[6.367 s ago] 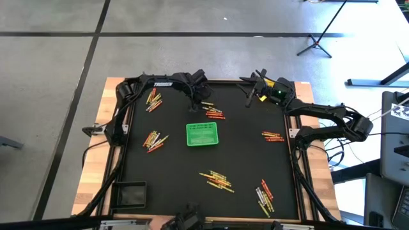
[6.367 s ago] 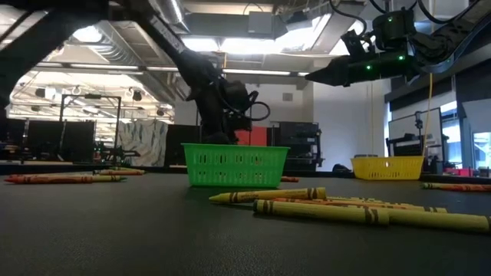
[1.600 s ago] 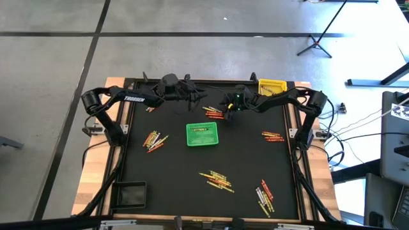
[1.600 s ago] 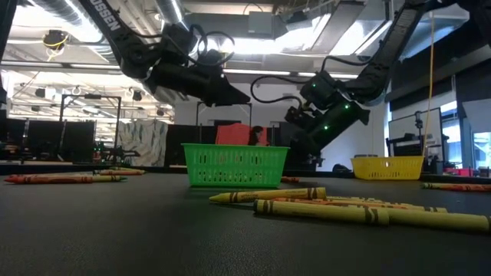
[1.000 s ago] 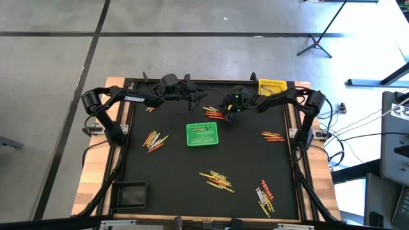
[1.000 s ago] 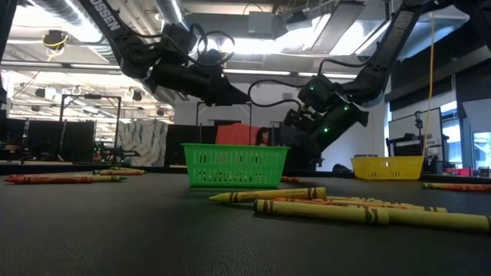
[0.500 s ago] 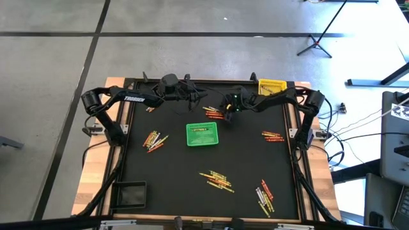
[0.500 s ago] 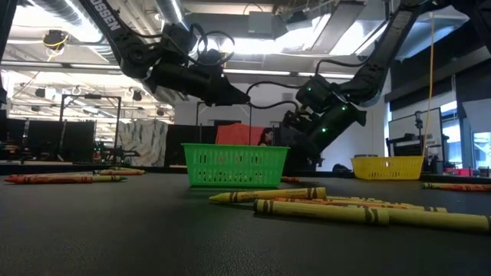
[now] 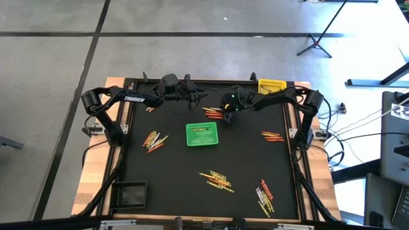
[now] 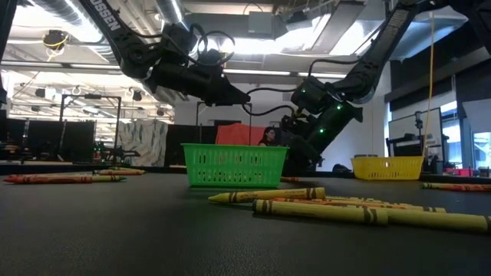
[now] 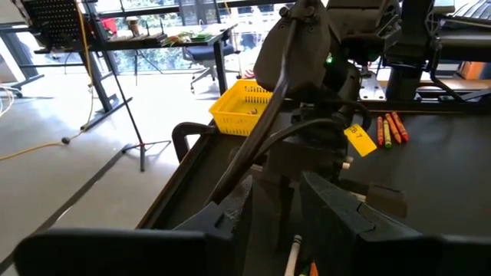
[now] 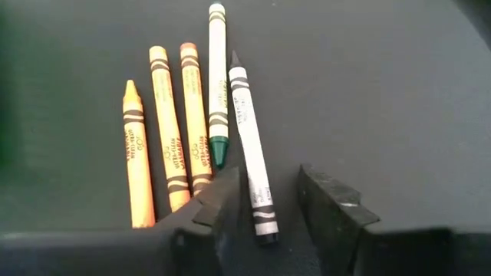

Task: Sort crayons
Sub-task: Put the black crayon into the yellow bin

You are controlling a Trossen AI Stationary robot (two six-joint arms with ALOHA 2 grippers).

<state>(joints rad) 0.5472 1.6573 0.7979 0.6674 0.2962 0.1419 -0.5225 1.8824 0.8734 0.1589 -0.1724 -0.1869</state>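
Note:
Behind the green basket, a small row of crayons lies flat on the black mat. In the right wrist view it is three orange crayons, a green one and a grey one. My right gripper slants down over the row. It is open, with one finger on each side of the grey crayon's near end, and I see no touch. My left gripper hangs above the mat, left of the row. It is open with nothing between its fingers.
More crayon clusters lie at the left, near centre, near right and right. A yellow basket stands at the far right corner and a black basket at the near left.
My right gripper has come down over the crayons behind the green basket.

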